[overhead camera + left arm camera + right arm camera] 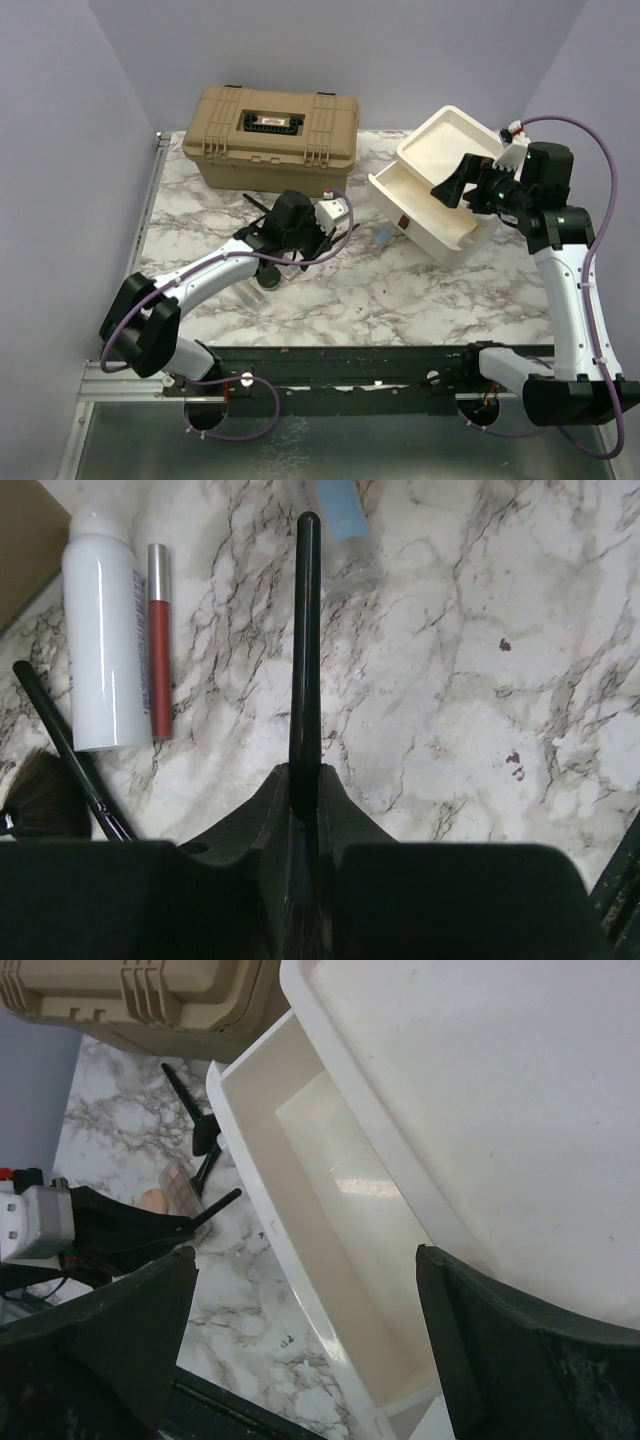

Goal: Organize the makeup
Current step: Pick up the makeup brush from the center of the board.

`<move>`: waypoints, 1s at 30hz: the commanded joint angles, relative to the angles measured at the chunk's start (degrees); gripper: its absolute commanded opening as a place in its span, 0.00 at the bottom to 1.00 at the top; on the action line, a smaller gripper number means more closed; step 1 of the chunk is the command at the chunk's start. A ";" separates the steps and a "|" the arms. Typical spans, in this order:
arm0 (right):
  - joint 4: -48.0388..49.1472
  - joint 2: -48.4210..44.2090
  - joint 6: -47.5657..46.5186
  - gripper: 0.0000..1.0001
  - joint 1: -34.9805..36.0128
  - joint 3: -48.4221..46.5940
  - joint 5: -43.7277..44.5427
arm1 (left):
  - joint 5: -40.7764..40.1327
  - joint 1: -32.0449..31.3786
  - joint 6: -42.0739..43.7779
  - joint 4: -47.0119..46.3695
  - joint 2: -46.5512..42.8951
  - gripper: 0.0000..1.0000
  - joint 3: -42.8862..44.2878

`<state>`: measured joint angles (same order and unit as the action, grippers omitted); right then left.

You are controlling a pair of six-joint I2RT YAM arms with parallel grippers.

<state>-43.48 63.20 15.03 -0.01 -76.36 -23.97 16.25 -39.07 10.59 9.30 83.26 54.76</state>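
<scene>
My left gripper (300,238) is shut on a thin black brush (304,640); its handle points away from the fingers (303,775) and it hangs over the marble. On the marble to its left lie a white cylindrical tube (104,630), a red lip-gloss tube (158,645) and another black brush (62,748) with a flared head. A light-blue piece (336,508) lies ahead, also in the top view (384,237). My right gripper (452,190) is open and empty above the open drawer (330,1230) of the white box (450,150); its jaws (305,1260) stand wide apart.
A big tan latched case (270,135) stands at the back left. More black brushes (190,1110) and an eyeshadow palette (180,1182) lie in front of the case, left of the white box. The white box sits angled at the back right.
</scene>
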 commanded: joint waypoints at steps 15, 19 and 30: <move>8.60 -4.25 0.42 0.80 0.01 0.35 -31.97 | 8.18 -3.91 -14.52 -15.45 -15.21 0.04 -0.54; 6.77 -3.08 0.07 0.73 0.01 0.64 -34.79 | 8.32 -6.27 -14.02 -15.44 -14.28 0.04 0.61; -0.10 1.83 -2.01 0.61 1.15 0.11 -36.39 | 7.92 -9.74 -13.14 -15.20 -11.05 0.03 4.30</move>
<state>-40.10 64.36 14.22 -0.01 -76.31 -57.41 22.94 -48.14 -2.94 -5.06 71.29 56.73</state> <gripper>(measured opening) 0.617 0.139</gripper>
